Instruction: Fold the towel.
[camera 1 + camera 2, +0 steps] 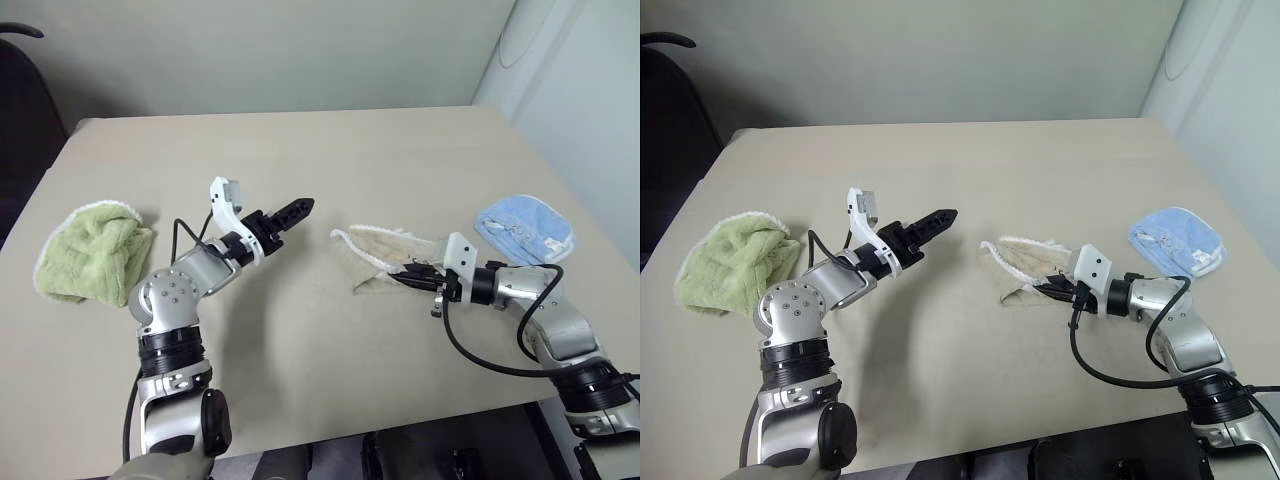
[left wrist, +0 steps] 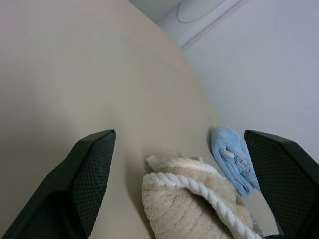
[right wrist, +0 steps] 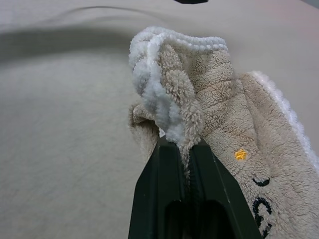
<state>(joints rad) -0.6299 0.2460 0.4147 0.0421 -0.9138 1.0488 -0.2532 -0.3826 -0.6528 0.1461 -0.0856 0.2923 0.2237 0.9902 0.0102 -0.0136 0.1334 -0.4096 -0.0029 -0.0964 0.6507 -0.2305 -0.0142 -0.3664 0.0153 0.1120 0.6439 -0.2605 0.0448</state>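
Note:
The beige towel (image 1: 385,248) with white corded edging lies bunched on the tan table (image 1: 300,160), right of centre. My right gripper (image 1: 408,273) is shut on the towel's near edge and holds it slightly lifted; in the right wrist view the fabric (image 3: 199,94) is pinched between the two fingers (image 3: 159,199), with a small star and dark letters on it. My left gripper (image 1: 296,211) hangs open above the table left of the towel, pointing toward it. Through the left wrist view the towel (image 2: 184,199) shows between the wide-apart fingers (image 2: 84,174).
A fluffy lime-green towel (image 1: 90,250) lies at the table's left side. A small light-blue cloth (image 1: 525,228) sits near the right edge, just beyond my right arm. A dark chair (image 1: 20,110) stands past the table's far left corner.

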